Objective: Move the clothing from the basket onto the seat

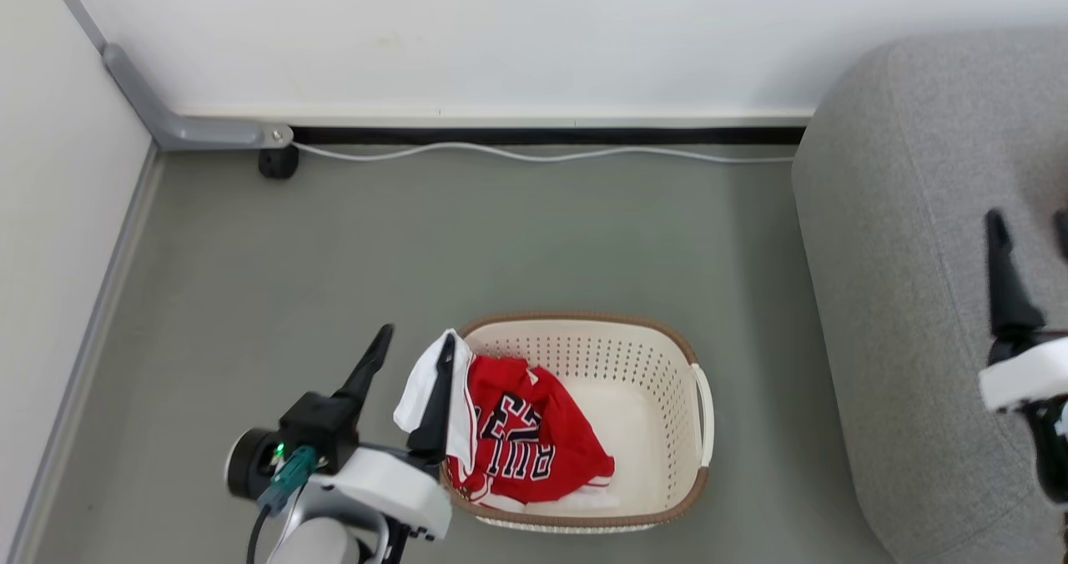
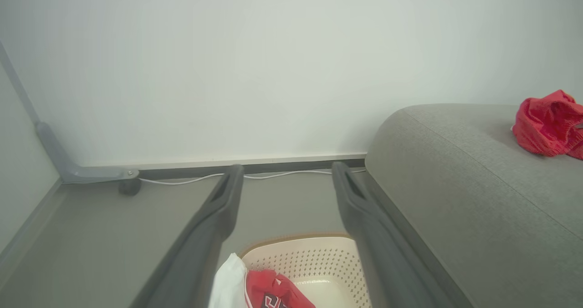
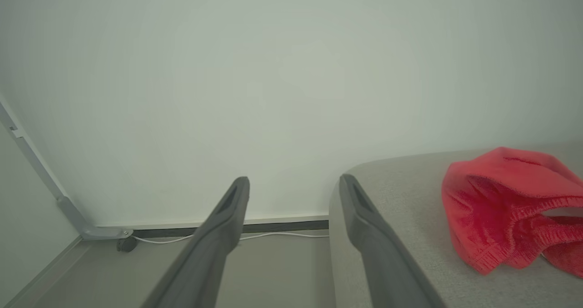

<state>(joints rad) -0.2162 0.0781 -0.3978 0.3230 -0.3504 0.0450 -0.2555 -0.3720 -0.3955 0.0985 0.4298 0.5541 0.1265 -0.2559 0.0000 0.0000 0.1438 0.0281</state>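
One plain red garment [image 3: 501, 207] already lies on the sofa [image 1: 918, 214], so the task looks about half done. The step in hand is fetching the second piece. The lettered jersey [image 1: 526, 439] is heaped in the left half of the basket [image 1: 576, 318], with a white fold draped over the left rim.

The left gripper [image 1: 417, 334] hangs at that rim, fingers apart and holding nothing; I cannot tell whether it touches the fold. The right gripper [image 1: 1028, 218] hovers over the sofa, also spread and empty.

Next, I judge, the left gripper must drop onto the bunched cloth and close on plenty of it.

The basket stands on a bare grey-green floor [image 1: 334, 239], just left of the sofa. At the far side a white cable [image 1: 534, 157] runs along the foot of the pale wall [image 1: 501, 30].
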